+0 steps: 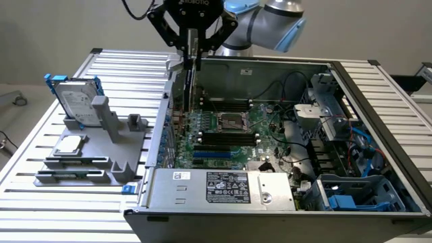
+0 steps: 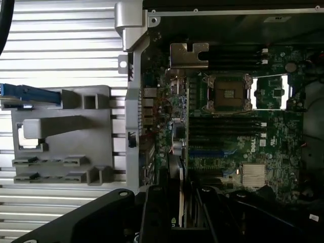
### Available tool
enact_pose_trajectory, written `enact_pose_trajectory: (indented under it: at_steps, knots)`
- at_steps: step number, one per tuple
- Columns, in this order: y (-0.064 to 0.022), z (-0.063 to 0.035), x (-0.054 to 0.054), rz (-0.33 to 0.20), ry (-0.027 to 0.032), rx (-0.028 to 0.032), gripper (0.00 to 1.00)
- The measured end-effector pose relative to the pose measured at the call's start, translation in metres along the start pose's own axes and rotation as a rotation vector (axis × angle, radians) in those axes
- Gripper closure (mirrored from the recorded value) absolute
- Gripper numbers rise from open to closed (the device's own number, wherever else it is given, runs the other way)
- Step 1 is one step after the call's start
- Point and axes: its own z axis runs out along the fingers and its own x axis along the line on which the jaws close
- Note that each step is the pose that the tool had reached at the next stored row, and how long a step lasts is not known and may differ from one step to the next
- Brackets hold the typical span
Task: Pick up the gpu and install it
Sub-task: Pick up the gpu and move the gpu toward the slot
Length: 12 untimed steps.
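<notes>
Black gripper [image 1: 193, 50] clamped tight on your gpu [image 1: 188, 86]: the card hangs edge-on at six o'clock below the jaws, over the motherboard's [image 1: 229, 134] nine o'clock edge, inside the open computer case [image 1: 270, 71].

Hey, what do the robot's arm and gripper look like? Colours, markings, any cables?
The arm is silver-grey metal with rounded joints that have light blue caps. The gripper is black, with two angular linkage fingers and white lettering across its body. A thin black cable loops beside it.
</notes>
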Motion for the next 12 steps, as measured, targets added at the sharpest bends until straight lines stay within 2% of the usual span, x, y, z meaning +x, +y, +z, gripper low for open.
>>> enact_pose_trajectory:
  at_steps: [12]
  knots:
    - [0.0002,0.0191,-0.056,0.0,-0.0001,0.0066,0.74]
